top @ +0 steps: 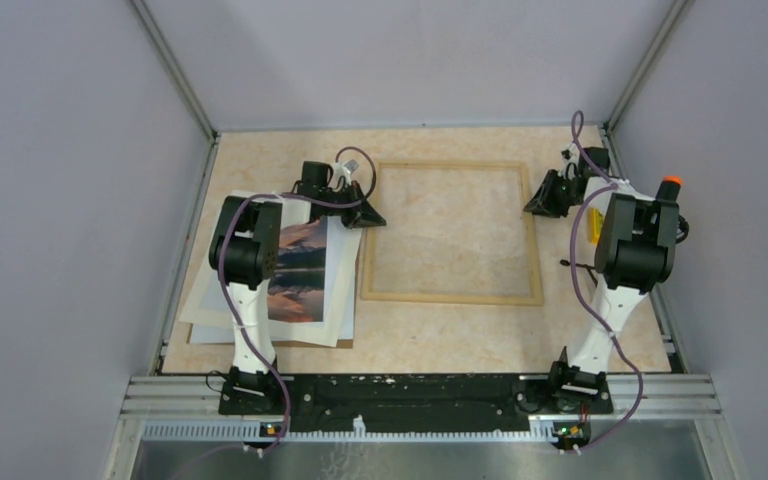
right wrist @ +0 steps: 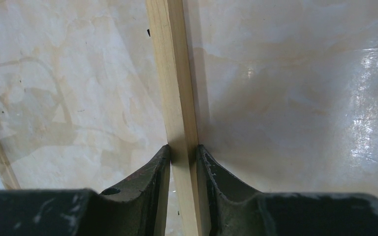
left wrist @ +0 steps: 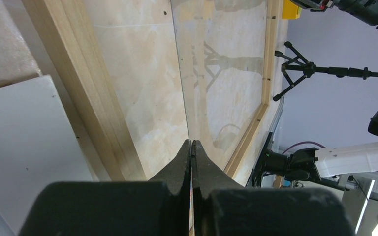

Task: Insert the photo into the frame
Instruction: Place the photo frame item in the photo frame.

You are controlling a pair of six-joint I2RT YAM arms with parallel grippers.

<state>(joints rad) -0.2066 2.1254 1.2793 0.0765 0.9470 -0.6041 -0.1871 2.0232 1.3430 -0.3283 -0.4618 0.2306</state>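
Observation:
The photo (top: 300, 268) lies flat at the left on white sheets (top: 210, 300), partly hidden under my left arm. The light wood frame (top: 450, 297) lies in the middle of the table. My left gripper (top: 368, 217) is at the frame's left rail. In the left wrist view it (left wrist: 192, 143) is shut on the edge of a thin clear pane (left wrist: 226, 73) that stands over the frame opening, next to the left rail (left wrist: 93, 98). My right gripper (top: 533, 206) is at the frame's right side. In the right wrist view it (right wrist: 183, 147) is shut on the wooden rail (right wrist: 174, 73).
A brown board edge (top: 260, 343) shows under the white sheets, and a white sheet (left wrist: 24, 132) shows in the left wrist view. An orange-capped object (top: 670, 185) and a yellow item (top: 592, 225) sit by the right wall. Grey walls enclose the table.

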